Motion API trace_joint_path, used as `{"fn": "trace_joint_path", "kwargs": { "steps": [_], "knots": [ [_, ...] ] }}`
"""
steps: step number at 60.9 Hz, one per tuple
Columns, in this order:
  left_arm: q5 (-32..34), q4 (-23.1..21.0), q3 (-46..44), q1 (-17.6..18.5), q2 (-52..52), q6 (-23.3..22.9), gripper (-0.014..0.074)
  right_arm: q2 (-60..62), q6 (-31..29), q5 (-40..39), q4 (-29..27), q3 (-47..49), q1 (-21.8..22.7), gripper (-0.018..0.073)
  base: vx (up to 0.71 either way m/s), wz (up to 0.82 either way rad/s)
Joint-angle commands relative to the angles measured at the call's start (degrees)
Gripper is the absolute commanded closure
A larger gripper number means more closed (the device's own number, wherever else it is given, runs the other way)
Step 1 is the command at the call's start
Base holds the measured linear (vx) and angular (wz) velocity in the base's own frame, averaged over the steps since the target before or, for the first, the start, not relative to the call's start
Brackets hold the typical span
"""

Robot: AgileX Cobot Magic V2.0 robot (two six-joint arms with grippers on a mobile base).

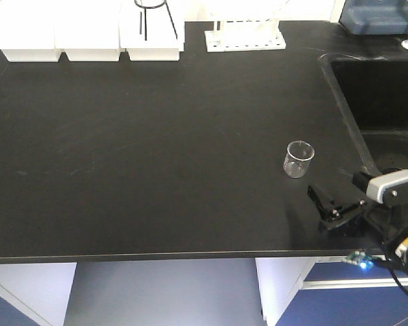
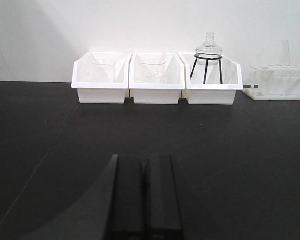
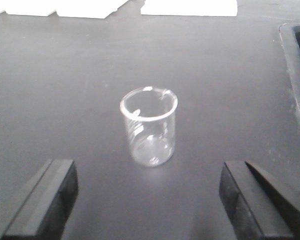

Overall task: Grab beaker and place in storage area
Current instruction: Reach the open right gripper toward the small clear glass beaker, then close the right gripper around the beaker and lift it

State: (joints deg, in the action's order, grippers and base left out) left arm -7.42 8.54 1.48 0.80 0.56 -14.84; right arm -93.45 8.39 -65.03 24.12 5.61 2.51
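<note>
Beaker (image 1: 298,159) stands upright and empty on the black desk (image 1: 156,136), in the 4 o'clock part of the front view, near the sink (image 1: 387,88) edge on its 3 o'clock side. Right end effector (image 3: 146,190) has its fingers spread wide, holding nothing, low over the desk at the beaker's 5 o'clock, not touching it. In the right wrist view the beaker is centred at 12 o'clock, just past the fingertips. Left end effector (image 2: 145,195) has its fingers pressed together, empty, with white bins (image 2: 155,80) at its 12 o'clock.
</note>
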Motion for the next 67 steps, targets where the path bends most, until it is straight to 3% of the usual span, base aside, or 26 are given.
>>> {"fn": "trace_joint_path", "kwargs": {
  "steps": [1, 28, 55, 67],
  "knots": [
    [4.6, -0.3, 1.3, 0.4, 1.0, -0.3, 0.0605, -1.9, -0.5, -12.0, 1.0, 2.8, 0.2, -0.0047, 0.0, 0.0],
    [4.6, -0.3, 1.3, 0.4, 1.0, -0.3, 0.0605, -13.5, -0.5, -12.0, 7.2, 12.1, 0.2, -0.0033, 0.0, 0.0],
    [4.6, -0.3, 1.3, 0.4, 1.0, -0.3, 0.0605, -18.9, 0.1, -12.0, 7.9, 20.8, 0.2, -0.0033, 0.0, 0.0],
    [4.6, -0.3, 1.3, 0.4, 1.0, -0.3, 0.0605, -20.9, 1.5, -12.0, 12.2, 25.3, 0.2, -0.0032, 0.0, 0.0]
  ]
}}
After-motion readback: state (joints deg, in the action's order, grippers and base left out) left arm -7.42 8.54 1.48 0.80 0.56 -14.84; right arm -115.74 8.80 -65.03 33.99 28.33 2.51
